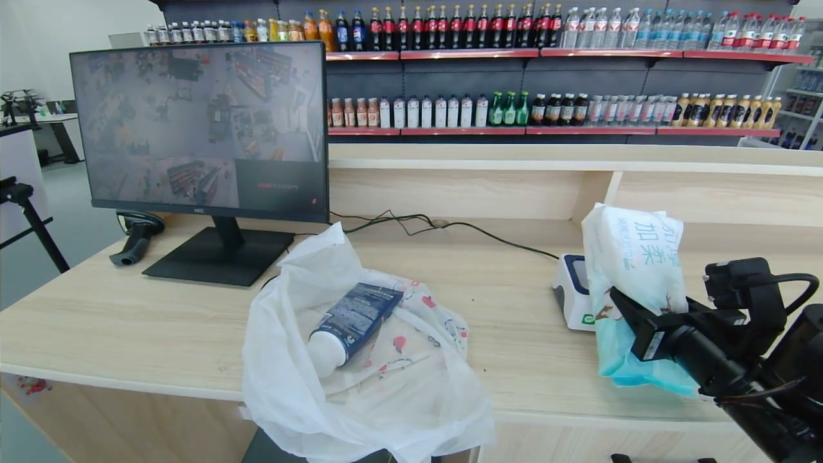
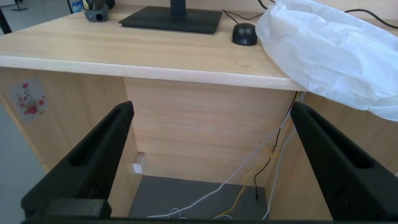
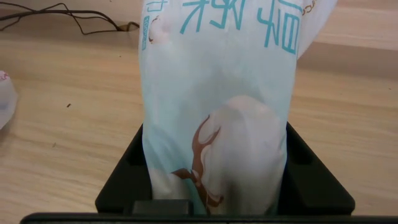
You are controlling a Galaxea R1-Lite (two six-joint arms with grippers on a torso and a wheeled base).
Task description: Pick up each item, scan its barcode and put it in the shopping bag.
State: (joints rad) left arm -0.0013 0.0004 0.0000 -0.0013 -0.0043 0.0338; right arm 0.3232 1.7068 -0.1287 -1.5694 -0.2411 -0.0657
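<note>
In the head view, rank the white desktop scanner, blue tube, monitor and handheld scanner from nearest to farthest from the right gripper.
From the right gripper holding the tissue pack:
1. White desktop scanner, right beside it.
2. Blue tube, mid-counter in the shopping bag.
3. Monitor, back left.
4. Handheld scanner, far left.

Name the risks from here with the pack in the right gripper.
The soft tissue pack may sag or slip in the right gripper. The shopping bag lies crumpled and hangs over the counter edge; a pack dropped there might slide off. The scanner stands close behind the pack and could be knocked.
</note>
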